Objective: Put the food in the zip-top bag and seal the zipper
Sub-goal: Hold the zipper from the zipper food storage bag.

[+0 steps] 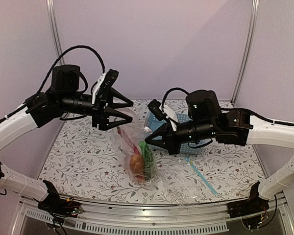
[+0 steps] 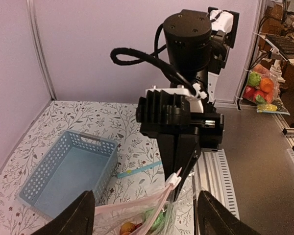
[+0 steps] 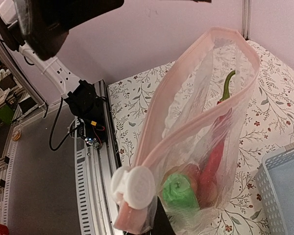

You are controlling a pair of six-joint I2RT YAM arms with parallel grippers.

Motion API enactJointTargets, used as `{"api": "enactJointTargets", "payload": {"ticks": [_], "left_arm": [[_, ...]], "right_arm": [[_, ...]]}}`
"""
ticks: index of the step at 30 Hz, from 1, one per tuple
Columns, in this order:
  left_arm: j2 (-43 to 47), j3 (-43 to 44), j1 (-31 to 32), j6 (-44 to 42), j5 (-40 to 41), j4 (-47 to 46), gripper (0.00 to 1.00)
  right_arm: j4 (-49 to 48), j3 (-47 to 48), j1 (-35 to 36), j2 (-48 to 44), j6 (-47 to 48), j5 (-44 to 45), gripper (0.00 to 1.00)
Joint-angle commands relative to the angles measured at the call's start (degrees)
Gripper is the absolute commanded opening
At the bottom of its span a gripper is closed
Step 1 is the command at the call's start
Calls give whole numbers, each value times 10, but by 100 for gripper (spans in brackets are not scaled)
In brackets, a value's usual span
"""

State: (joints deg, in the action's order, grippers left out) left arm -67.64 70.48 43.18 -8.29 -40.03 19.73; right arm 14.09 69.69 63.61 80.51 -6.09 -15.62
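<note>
The left claw (image 1: 125, 111) has its jaws apart, astride the mouth of the zip-top bag (image 1: 132, 147). The bag is upright over the worktop (image 1: 78, 147) with the food (image 1: 141, 161) inside, so loading looks done. The zipper (image 3: 229, 31) gapes unsealed, and the right claw (image 2: 178, 171) is clamped on its corner.

Plain pale lilac wall panels (image 1: 152, 44) on three sides, joined at the back corners by slim silver metal posts (image 1: 53, 29). Underneath, a desk with a white cover printed in grey leafy sprigs and tiny red flowers (image 1: 73, 152), edged along the near side by a ribbed aluminium rail (image 1: 152, 215). Past that, smooth grey floor (image 2: 264, 161) and some clutter, including a bag of bright red, green and orange fruit (image 2: 257, 85). Soft, even light throughout.
</note>
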Motion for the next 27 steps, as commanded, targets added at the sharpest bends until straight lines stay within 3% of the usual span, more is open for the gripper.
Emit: {"api": "enactJointTargets", "payload": {"ticks": [1,10,27], "left_arm": [[-46,51,52,-39,-23,31,69],[-107,79,90,-56,-21,68,55],[-139,88,104,-82,2,98,45]], "right_arm": [[-6,-20,-5,-28,7,-24,0],[-14,-48,-8,-55,8,-11,0],[-18,-54,-10,-52,0,-3,0]]}}
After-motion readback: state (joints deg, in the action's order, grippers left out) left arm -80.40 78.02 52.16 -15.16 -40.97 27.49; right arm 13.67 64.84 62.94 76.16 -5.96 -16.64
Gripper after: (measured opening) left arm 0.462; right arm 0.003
